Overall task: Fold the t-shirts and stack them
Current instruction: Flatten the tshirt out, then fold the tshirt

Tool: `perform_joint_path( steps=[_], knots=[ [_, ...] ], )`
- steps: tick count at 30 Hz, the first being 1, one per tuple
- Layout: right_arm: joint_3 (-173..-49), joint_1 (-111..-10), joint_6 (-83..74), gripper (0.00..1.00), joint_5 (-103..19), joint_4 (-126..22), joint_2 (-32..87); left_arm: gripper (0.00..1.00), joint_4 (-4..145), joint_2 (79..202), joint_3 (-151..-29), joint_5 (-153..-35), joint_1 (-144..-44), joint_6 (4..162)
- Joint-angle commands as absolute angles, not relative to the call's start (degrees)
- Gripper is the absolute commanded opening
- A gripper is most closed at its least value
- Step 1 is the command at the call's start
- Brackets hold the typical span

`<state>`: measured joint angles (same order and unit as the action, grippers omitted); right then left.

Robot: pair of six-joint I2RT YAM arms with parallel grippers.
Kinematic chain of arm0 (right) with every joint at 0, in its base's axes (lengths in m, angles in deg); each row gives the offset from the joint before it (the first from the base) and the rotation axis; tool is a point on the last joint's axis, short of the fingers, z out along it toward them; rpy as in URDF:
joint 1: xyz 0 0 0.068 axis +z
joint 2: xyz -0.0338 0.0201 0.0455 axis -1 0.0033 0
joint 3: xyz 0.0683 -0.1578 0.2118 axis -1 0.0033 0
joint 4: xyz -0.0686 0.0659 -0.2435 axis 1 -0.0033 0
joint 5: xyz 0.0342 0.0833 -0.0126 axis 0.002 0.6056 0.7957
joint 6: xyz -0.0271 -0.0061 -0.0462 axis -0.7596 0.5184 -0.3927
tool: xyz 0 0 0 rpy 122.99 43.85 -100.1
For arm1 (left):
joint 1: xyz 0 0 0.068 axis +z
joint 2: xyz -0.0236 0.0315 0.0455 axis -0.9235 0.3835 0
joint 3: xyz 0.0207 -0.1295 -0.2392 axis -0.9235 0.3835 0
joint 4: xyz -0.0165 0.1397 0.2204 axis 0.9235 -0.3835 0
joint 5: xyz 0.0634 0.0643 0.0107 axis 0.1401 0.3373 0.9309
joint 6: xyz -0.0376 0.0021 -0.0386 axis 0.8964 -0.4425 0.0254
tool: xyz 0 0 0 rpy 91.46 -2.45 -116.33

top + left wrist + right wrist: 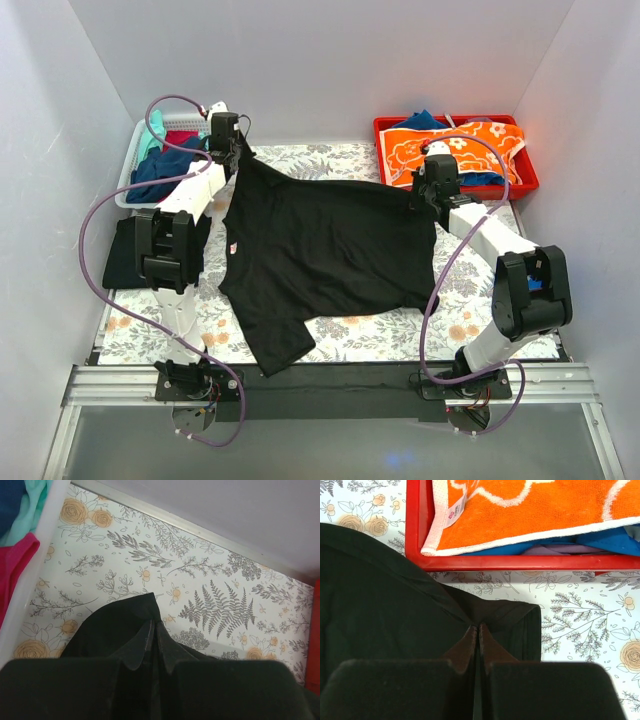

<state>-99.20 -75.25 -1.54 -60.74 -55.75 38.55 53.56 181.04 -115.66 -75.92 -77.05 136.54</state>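
A large black t-shirt (320, 255) with a small red neck label (232, 247) lies spread across the fern-patterned table covering (330, 160). My left gripper (238, 152) is shut on its far left corner, seen pinched between the fingers in the left wrist view (152, 630). My right gripper (424, 196) is shut on its far right corner, seen in the right wrist view (479, 628). The cloth is pulled taut between the two. A folded black shirt (122, 255) lies at the left edge.
A white basket (140, 160) at the back left holds blue, teal and pink shirts (165, 168). A red tray (455, 185) at the back right holds an orange-and-white cloth (455, 148) over blue ones; its rim is close to my right gripper (520, 562).
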Motion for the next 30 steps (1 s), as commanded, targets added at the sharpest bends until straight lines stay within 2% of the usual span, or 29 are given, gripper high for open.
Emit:
perform_joint_path(
  steps=[1, 13, 30],
  knots=[
    [-101.59, -76.54, -0.93, 0.01, -60.74, -53.94, 38.32, 0.00, 52.11, 177.76, -115.78, -75.02, -77.29, 135.49],
    [-96.33, -85.24, 4.34, 0.01, -57.05, -57.19, 38.59, 0.00, 46.84, 160.27, -101.02, -75.54, -77.29, 136.81],
    [-91.40, -85.95, 6.63, 0.01, -55.38, -62.73, 40.61, 0.00, 43.85, 147.96, -75.54, -77.83, -77.38, 141.64]
  ],
)
